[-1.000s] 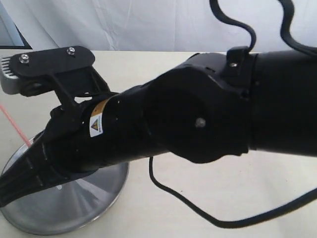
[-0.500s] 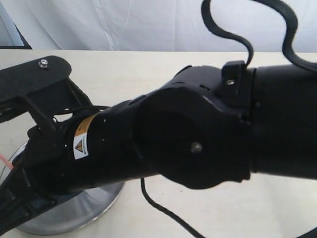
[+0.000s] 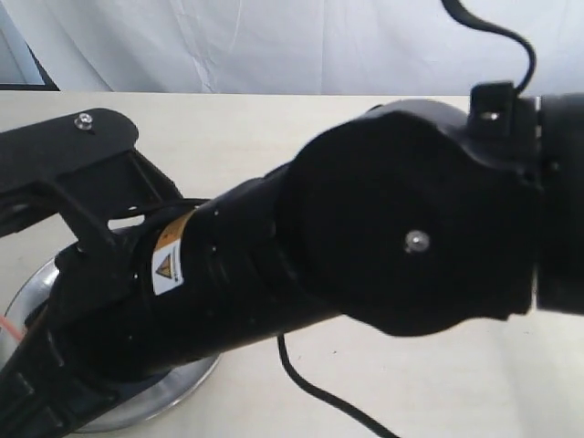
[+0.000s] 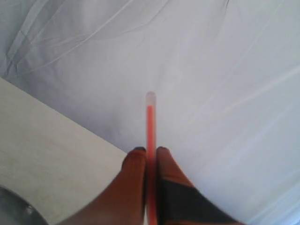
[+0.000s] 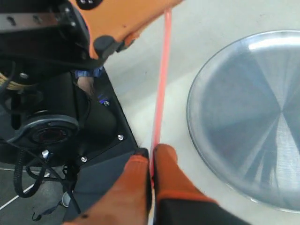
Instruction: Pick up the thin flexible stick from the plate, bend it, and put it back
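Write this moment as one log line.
left gripper: shut on stick | right gripper: shut on stick | stick: looks straight, off plate

This looks like a robotics lab bench. A white sheet (image 3: 274,46) hangs as a plain backdrop behind a pale table (image 3: 237,128). A black arm (image 3: 401,246) with a warning sticker (image 3: 166,266) trails a loose cable (image 3: 306,388). The right wrist view shows a bolted black base (image 5: 101,122), tangled wires (image 5: 23,173) and a plate (image 5: 243,117) as a test prop.
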You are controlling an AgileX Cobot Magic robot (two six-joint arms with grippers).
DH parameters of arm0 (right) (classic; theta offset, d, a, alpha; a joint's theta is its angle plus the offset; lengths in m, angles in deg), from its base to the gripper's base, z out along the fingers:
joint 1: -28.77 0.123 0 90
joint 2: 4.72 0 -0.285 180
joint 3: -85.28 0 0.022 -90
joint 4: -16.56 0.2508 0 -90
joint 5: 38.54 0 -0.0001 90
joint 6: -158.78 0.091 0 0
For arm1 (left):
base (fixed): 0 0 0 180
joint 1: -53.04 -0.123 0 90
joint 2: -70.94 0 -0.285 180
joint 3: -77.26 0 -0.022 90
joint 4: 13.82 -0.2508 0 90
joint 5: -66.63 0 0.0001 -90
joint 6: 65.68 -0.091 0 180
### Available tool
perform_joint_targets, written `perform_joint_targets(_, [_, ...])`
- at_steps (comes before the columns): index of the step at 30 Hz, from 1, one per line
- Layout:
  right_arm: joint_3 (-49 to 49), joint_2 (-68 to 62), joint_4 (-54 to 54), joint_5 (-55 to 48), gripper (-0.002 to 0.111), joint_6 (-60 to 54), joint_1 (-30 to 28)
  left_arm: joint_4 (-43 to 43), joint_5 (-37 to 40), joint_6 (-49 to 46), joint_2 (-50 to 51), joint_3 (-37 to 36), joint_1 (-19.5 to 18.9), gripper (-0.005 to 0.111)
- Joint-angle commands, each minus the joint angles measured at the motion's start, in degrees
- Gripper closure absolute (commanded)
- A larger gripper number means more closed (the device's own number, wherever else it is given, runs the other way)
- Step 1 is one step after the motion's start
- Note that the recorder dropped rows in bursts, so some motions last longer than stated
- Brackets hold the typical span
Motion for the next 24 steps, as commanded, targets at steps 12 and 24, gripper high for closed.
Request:
perform_joint_targets(12, [-0.2, -3.4, -0.3, 9.2, 0.108, -1.0, 0.3, 6.2, -3.5, -0.3, -0.1, -0.2, 0.1, 0.106])
perform_joint_targets(24, [-0.2, -7.9, 0.6, 13.1, 0.059, -1.0, 0.3, 10.3, -6.8, -0.3, -0.1, -0.2, 0.1, 0.106])
